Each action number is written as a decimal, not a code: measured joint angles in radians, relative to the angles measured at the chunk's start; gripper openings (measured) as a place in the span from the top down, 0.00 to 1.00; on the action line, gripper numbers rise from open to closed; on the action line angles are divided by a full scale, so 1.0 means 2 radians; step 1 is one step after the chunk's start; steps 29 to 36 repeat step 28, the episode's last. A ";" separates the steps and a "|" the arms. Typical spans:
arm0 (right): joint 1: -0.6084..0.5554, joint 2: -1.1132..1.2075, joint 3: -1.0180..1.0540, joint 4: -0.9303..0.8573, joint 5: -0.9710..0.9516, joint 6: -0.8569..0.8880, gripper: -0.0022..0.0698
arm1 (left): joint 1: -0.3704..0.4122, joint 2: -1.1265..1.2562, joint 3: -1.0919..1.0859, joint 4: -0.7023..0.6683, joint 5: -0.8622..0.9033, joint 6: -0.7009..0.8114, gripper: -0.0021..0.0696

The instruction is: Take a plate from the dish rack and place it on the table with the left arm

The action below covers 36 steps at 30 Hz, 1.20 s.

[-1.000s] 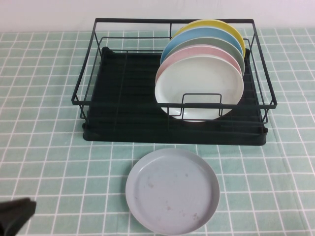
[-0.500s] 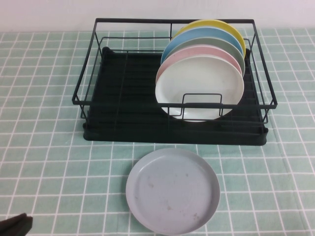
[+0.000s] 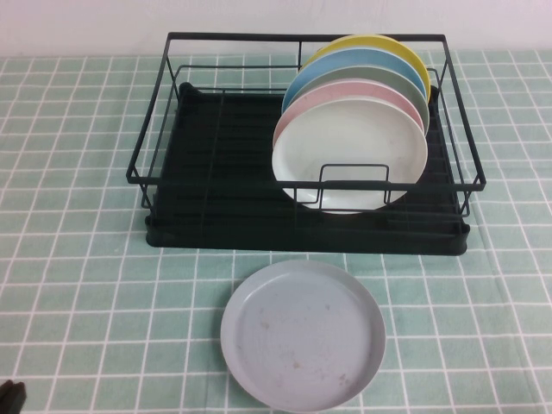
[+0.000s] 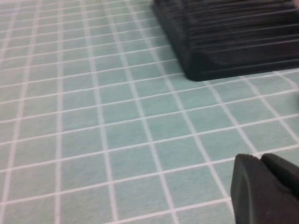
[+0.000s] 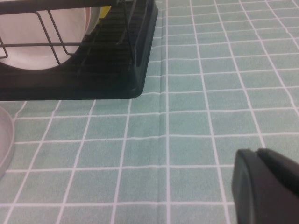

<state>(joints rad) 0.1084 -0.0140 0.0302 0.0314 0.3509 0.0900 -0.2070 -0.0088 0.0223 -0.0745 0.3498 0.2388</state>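
Since 1 s ago we see the left gripper pulled back toward the robot; now only a dark sliver shows at the near-left corner of the high view, well left of the plate. Finger gap: none, seen in its wrist cam, where two dark fingers show shut together over the table.

Plate unchanged: flat on the cloth, rim up, w/ nothing touching it, just in front of the dish rack and apart from its front edge.

Right gripper: not in the high view; its wrist cam shows two dark fingers above the cloth, w/ the rack's corner beyond. Spread: none, shut.

Rack, behind the plate: white plate upright at front of the row on the rack's right side, then pink, grey-green, blue, yellow stacked behind it. Rack's left side shows bare black tray.
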 joint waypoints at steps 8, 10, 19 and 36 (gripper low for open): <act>0.000 0.000 0.000 0.000 0.000 0.000 1.00 | 0.048 0.000 0.000 0.000 0.000 -0.001 0.97; 0.000 0.000 0.000 0.000 0.000 0.000 1.00 | 0.049 0.000 0.000 0.000 0.000 -0.001 0.97; 0.000 0.000 0.000 0.000 0.000 0.000 1.00 | 0.049 0.000 0.000 0.000 0.000 -0.001 0.97; 0.000 0.000 0.000 0.000 0.000 0.000 1.00 | 0.049 0.000 0.000 0.000 0.000 -0.001 0.97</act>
